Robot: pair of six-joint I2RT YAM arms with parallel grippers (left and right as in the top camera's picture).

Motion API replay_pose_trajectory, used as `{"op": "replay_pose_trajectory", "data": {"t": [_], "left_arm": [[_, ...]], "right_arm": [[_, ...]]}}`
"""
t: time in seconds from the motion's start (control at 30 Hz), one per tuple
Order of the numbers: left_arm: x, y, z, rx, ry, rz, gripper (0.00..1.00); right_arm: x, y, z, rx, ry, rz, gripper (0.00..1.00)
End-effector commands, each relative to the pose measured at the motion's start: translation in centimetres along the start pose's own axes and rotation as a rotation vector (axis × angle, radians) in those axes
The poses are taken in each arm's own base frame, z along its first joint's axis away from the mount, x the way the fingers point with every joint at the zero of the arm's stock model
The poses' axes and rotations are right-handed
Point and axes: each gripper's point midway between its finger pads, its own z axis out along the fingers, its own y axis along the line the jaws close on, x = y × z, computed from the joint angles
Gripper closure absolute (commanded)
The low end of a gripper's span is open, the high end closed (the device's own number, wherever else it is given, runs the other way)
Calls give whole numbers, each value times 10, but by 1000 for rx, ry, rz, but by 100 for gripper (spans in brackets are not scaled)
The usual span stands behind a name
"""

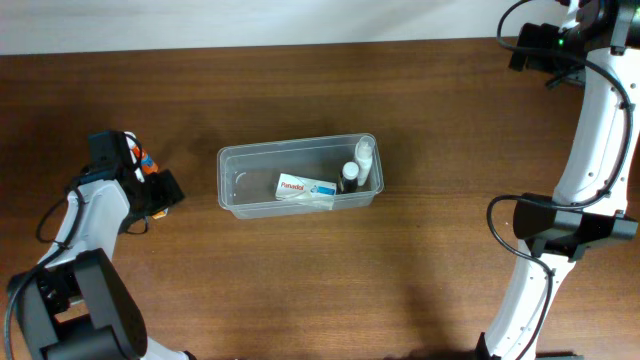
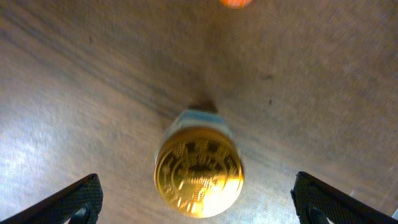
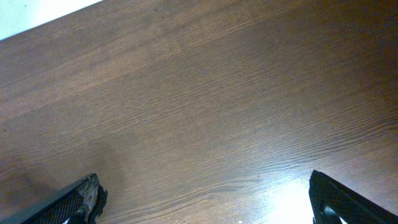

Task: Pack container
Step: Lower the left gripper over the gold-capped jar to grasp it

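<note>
Gold-lidded jar point(image 2: 199, 176) between wide-apart left jaws

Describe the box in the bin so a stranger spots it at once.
Start at the clear container in the middle of the brown table. Lying flat inside, near the middle, is the white box with a red Panadol label. Unlike the small bottles at the right end, it is a flat carton.

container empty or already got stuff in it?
Partly full: the container holds a Panadol box, a white-capped dark bottle and a clear bottle toward its right end.
</note>
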Motion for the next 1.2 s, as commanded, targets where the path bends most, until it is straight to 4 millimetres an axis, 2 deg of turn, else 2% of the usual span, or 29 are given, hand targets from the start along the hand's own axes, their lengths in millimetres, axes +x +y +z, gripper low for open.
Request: {"op": "replay_pose_trajectory", "data": {"t": [0.0, 0.23, 0.5, 0.63, 0.77, 0.87, 1.1, 1.17], "left_arm": [[-6, -1, 2, -5, -31, 20, 3], [-13, -3, 10, -1, -52, 18, 3], [-6, -2, 29, -10, -10, 20, 9], [-5, -2, 32, -11, -4, 20, 21], [-7, -2, 32, -9, -11, 20, 28], [-7, -2, 32, -9, -12, 20, 39], [-7, -2, 32, -10, -10, 20, 53], [-7, -2, 32, -10, -10, 20, 66]], "right_arm": [[1, -4, -4, 10, -3, 11, 2], [1, -4, -4, 10, -3, 12, 2], [1, -4, -4, 10, -3, 12, 2], [1, -4, -4, 10, -3, 11, 2], [1, -4, -4, 10, -3, 11, 2], [1, -4, -4, 10, -3, 12, 2], [1, -4, -4, 10, -3, 12, 2], [1, -4, -4, 10, -3, 12, 2]]}}
